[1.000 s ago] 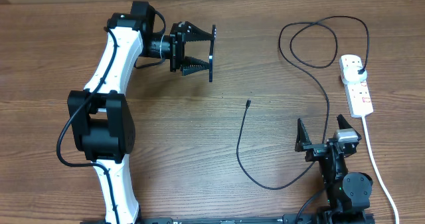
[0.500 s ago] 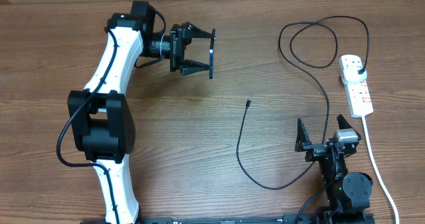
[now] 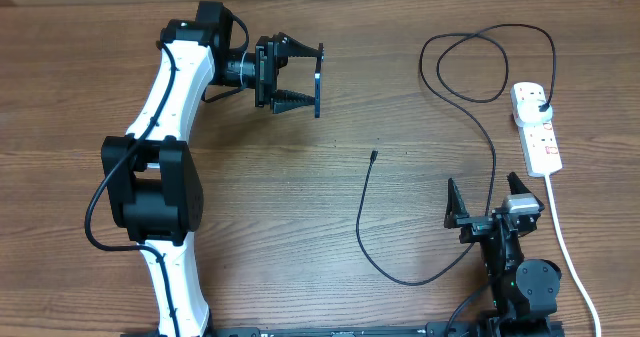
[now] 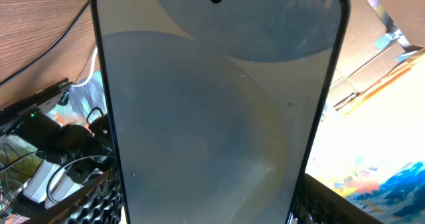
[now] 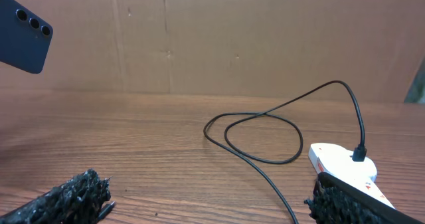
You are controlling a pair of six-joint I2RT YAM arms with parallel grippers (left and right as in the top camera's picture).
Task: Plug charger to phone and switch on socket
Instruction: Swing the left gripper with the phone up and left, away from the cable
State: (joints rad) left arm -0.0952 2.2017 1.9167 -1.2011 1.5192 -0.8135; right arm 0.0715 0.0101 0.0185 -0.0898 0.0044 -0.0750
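Observation:
My left gripper [image 3: 312, 79] is shut on the phone [image 3: 318, 79] and holds it on edge above the table at the far left-centre. In the left wrist view the phone's pale screen [image 4: 219, 111] fills the frame between the fingers. Its dark back with camera lenses shows in the right wrist view [image 5: 23, 32]. The charger cable [image 3: 492, 157] loops at the back right. Its plug [image 3: 540, 101] sits in the white socket [image 3: 536, 127], and its connector tip [image 3: 373, 157] lies free mid-table. My right gripper [image 3: 490, 202] is open and empty near the front right, over the cable.
The socket's thick white cord [image 3: 565, 242] runs toward the front right edge. In the right wrist view the socket [image 5: 345, 167] lies at the right, with the cable loop [image 5: 255, 137] ahead and a cardboard wall [image 5: 265, 38] behind the table.

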